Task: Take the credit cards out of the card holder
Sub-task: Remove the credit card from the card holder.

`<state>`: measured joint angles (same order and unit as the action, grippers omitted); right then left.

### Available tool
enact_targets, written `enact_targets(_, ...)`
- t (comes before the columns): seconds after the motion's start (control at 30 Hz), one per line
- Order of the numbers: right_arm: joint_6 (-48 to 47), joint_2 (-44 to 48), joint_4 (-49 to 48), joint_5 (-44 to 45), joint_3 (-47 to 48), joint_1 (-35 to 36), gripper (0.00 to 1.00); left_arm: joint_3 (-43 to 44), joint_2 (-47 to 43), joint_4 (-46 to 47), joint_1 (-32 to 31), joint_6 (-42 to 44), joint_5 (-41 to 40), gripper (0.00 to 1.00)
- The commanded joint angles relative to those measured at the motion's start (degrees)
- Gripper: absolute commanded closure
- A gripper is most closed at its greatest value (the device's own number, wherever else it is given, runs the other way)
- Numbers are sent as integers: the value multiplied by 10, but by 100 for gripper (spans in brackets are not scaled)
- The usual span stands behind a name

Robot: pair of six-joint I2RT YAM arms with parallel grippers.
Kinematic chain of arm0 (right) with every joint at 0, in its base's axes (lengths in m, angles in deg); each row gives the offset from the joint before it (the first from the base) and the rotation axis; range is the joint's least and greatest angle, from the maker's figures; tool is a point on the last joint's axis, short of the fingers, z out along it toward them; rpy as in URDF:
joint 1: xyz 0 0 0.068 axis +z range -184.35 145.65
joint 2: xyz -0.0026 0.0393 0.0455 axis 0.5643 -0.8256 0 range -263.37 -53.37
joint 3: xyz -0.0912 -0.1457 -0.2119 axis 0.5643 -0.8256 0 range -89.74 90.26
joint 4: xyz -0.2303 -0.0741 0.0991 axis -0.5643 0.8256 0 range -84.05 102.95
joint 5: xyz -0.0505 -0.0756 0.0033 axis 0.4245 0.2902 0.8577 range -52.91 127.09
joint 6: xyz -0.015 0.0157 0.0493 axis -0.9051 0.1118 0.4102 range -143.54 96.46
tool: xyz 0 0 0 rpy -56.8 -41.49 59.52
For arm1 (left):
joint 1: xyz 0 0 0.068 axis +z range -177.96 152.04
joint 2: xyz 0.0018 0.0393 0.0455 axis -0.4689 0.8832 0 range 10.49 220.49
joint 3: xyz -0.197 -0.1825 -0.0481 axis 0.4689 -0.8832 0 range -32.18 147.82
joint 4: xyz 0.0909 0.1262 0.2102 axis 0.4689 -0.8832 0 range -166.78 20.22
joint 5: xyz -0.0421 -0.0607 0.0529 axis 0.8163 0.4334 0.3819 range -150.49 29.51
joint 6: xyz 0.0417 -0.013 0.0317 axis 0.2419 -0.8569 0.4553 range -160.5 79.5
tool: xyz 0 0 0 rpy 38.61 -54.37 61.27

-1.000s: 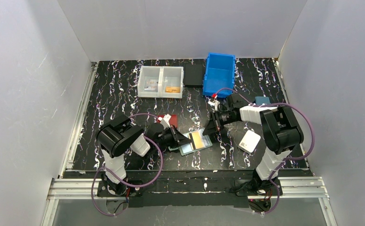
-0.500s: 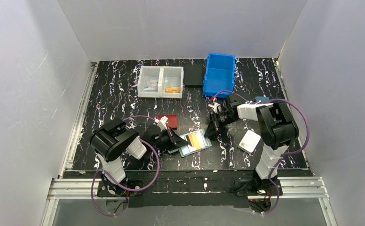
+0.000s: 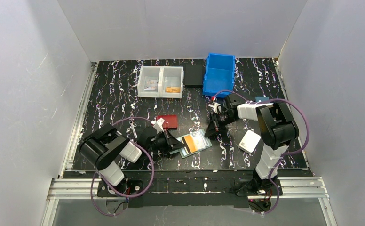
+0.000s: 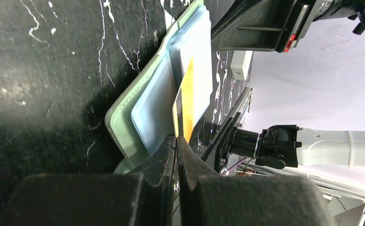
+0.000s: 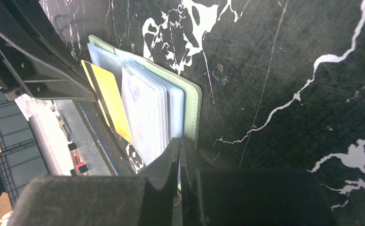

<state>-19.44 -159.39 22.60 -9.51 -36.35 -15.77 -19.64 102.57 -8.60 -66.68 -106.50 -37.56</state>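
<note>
The bench (image 3: 115, 94) carries a blue bin (image 3: 219, 73) at the back and a red wallet (image 3: 166, 121) nearer; the holder (image 3: 202, 140) lies open mid-front. From above the grips are hidden; wrist views show left fingers (image 4: 164, 155) clamped on the orange card (image 4: 186, 103) (half out), right fingers (image 5: 166, 162) pinching the holder's edge. The left arm has drawn back.
</note>
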Motion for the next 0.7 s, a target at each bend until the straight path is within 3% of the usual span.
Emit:
enact_targets(0.0,-54,15,5,62,5,-3,89,-14,-79,-77,2,41,-5,100)
enact_targets(0.07,-76,27,19,45,11,-4,86,-17,-119,-110,2,57,-6,100)
enact_targets(0.2,-133,73,44,-3,17,-6,69,-14,-207,-191,2,101,-10,100)
enact_targets(0.47,-233,152,66,-203,-1,2,20,38,-255,-241,1,168,39,100)
enact_targets(0.53,-255,159,78,-229,-2,14,12,54,-246,-241,2,172,51,100)
enact_targets(0.67,-251,152,76,-234,-5,37,8,96,-228,-241,-1,172,71,100)
